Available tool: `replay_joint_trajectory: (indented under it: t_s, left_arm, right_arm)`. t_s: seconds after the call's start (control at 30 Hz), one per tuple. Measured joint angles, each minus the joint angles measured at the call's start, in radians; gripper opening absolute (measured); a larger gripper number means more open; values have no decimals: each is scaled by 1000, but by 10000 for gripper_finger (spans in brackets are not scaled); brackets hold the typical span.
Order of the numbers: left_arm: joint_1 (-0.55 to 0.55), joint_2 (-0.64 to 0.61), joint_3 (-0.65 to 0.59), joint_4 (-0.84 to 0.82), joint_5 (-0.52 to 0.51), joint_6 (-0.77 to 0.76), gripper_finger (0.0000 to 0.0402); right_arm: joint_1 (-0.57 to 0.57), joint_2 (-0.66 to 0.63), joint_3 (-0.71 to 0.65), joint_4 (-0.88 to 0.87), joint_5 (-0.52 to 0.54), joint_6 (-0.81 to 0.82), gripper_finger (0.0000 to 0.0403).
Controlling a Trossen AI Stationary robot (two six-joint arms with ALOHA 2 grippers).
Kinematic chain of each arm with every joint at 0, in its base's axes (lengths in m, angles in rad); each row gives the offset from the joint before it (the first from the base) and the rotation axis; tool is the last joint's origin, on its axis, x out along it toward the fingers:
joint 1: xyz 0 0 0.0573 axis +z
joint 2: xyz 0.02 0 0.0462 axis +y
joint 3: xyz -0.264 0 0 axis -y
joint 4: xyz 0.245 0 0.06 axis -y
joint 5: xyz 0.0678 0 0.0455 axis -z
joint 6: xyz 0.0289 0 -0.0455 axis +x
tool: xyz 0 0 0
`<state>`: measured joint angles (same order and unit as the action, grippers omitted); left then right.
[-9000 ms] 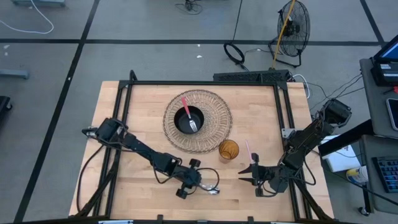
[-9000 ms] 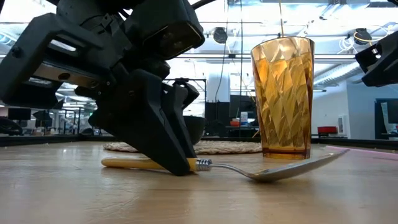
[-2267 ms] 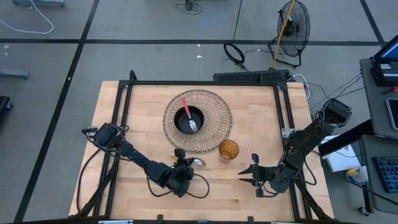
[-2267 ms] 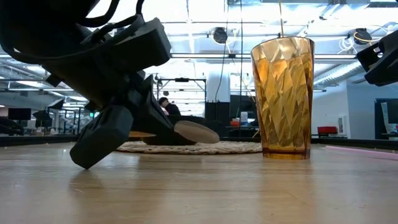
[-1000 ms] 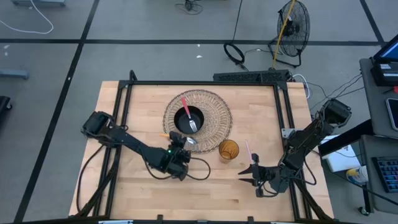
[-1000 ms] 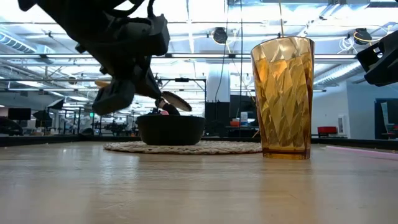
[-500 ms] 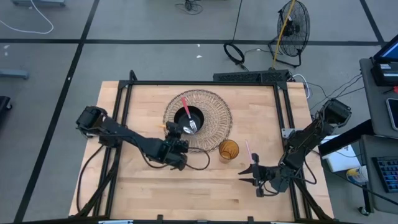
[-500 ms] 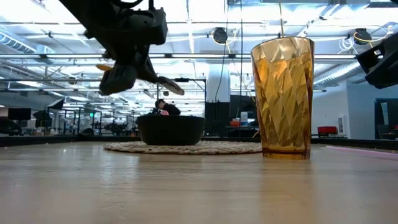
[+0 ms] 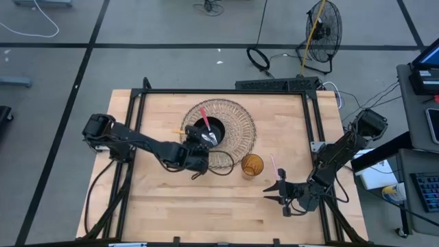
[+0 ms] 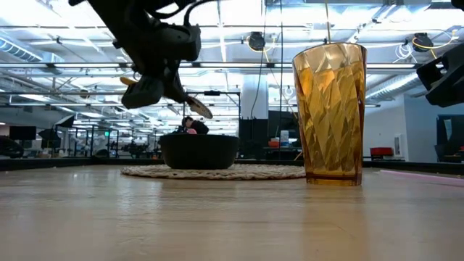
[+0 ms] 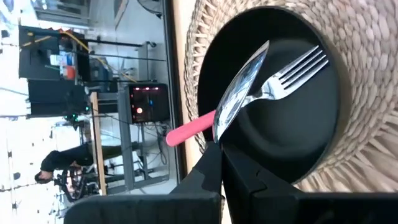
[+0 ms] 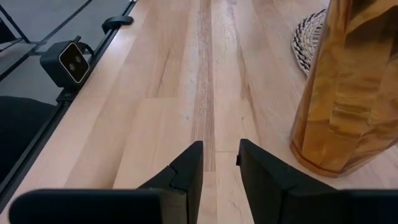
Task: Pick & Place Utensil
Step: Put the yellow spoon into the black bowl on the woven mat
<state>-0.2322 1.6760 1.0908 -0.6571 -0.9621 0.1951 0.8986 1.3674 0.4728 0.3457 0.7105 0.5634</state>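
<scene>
Since the earliest frame, left gripper has lifted the spoon off the bare wood near the front of the table and carried it back to the bowl; half a second ago it was a little short of where it is now. Fingers pinch the spoon's yellow handle, whose end juts out past the gripper over the mat. Spoon's head hangs above the bowl's rim, tilted down toward the fork with its pink handle already lying inside. From table height, the spoon is clearly well above the bowl.

To finish the placement well, I would judge: lower until the spoon's head is inside the bowl before letting go, since a drop from this height could bounce it out or knock the fork. Lay it beside the fork, not across it.

Right gripper, fingers slightly apart and empty, waits low at the table's front right, just beside the amber cup.
</scene>
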Motion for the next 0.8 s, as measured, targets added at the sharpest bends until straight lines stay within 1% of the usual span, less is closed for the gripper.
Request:
replay_joint_trajectory:
  t_s: [0.23, 0.53, 0.8]
  left_arm:
    - [81, 1, 0, 0, 103, 75, 0]
    - [161, 2, 0, 17, 191, 139, 0]
    - [182, 2, 0, 32, 206, 169, 0]
  right_arm:
    - [0, 0, 0, 2, 0, -1, 93]
    - [-1, 0, 0, 2, 0, -1, 93]
    - [-1, 0, 0, 2, 0, -1, 93]
